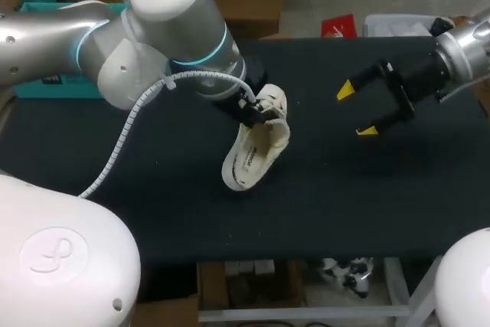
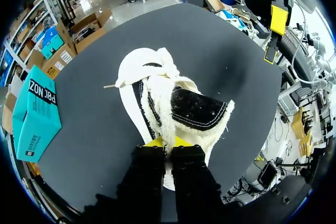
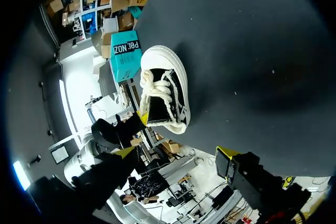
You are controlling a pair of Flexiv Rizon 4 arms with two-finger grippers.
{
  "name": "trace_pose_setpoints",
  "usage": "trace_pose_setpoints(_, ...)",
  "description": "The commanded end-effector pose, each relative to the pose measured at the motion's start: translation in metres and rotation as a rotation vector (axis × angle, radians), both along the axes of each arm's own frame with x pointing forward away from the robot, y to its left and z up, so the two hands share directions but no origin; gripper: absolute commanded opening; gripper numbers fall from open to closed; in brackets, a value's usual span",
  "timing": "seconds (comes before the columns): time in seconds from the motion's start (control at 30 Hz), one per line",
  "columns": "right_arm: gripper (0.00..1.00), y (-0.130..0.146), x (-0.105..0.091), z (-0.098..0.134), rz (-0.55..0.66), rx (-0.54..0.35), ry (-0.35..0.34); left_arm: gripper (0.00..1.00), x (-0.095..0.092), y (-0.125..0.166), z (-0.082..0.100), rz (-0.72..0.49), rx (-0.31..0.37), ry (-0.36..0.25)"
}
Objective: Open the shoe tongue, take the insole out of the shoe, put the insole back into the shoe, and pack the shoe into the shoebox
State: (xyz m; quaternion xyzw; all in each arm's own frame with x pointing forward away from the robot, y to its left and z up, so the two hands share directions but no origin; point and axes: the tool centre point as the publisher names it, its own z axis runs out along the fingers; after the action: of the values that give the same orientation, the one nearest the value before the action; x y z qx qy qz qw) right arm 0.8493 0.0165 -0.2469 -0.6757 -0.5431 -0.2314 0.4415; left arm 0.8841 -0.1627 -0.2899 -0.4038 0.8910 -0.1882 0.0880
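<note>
1. Cream fleece and black canvas fill the left wrist view: the shoe (image 2: 173, 103) is held tipped on its side above the table (image 1: 360, 204), toe pointing away from the left gripper (image 2: 165, 143).
2. That left gripper has its fingers pressed almost together, clamped on the fleecy edge at the shoe's opening. Whether that edge is tongue or collar cannot be told.
3. Why pinch there? A hold at the opening looks meant to pull the mouth wide and steady the shoe, so the other arm can get inside.
4. Over on the robot's right of the shoe, well apart from it, hangs the right gripper (image 1: 357, 110). Its fingers are spread wide, holding nothing and touching nothing.
5. That wide spread, aimed toward the shoe, reads as readiness to go in for the insole, which is clearly in sight inside the shoe.
6. Out past the shoe's other side, at the table's edge, sits a teal box (image 2: 37, 111), probably the shoebox. Packing looks a long way off.
</note>
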Motion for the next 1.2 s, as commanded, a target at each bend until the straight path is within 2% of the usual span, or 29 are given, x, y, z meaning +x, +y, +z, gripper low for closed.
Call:
trace_pose_setpoints(0.03, 1.00, 0.007, 0.001, 0.014, -0.087, -0.186, -0.066, 0.00, 0.001, 0.006, -0.003, -0.044, 0.009, 0.005)
trace_pose_setpoints(0.07, 1.00, 0.009, 0.002, 0.015, -0.088, -0.210, -0.080, 0.00, 0.002, 0.007, -0.006, -0.052, 0.010, 0.011)
trace_pose_setpoints(0.2, 1.00, 0.016, 0.003, 0.024, -0.142, -0.370, -0.062, 0.00, 0.011, 0.014, -0.014, -0.080, 0.012, 0.014)
trace_pose_setpoints(0.3, 1.00, 0.020, 0.002, 0.030, -0.197, -0.477, -0.056, 0.00, 0.019, 0.019, -0.019, -0.105, 0.037, 0.014)
trace_pose_setpoints(0.4, 1.00, 0.022, 0.003, 0.035, -0.216, -0.510, -0.058, 0.00, 0.028, 0.020, -0.029, -0.114, 0.081, 0.022)
trace_pose_setpoints(0.57, 1.00, 0.022, 0.004, 0.036, -0.220, -0.510, -0.057, 0.00, 0.046, 0.021, -0.042, -0.106, 0.133, 0.044)
trace_pose_setpoints(0.73, 1.00, 0.022, 0.004, 0.036, -0.220, -0.510, -0.057, 0.00, 0.046, 0.021, -0.042, -0.106, 0.133, 0.044)
trace_pose_setpoints(0.77, 1.00, 0.022, 0.004, 0.036, -0.220, -0.510, -0.057, 0.30, 0.046, 0.021, -0.042, -0.106, 0.133, 0.044)
trace_pose_setpoints(0.8, 1.00, 0.022, 0.004, 0.036, -0.220, -0.510, -0.057, 0.52, 0.046, 0.021, -0.042, -0.106, 0.133, 0.044)
trace_pose_setpoints(0.83, 1.00, 0.022, 0.004, 0.036, -0.220, -0.510, -0.057, 0.87, 0.046, 0.021, -0.042, -0.106, 0.133, 0.044)
trace_pose_setpoints(0.87, 1.00, 0.022, 0.004, 0.036, -0.220, -0.510, -0.057, 1.00, 0.046, 0.021, -0.042, -0.106, 0.133, 0.044)
trace_pose_setpoints(1.2, 1.00, 0.022, 0.004, 0.036, -0.220, -0.510, -0.057, 1.00, 0.046, 0.021, -0.042, -0.106, 0.133, 0.044)
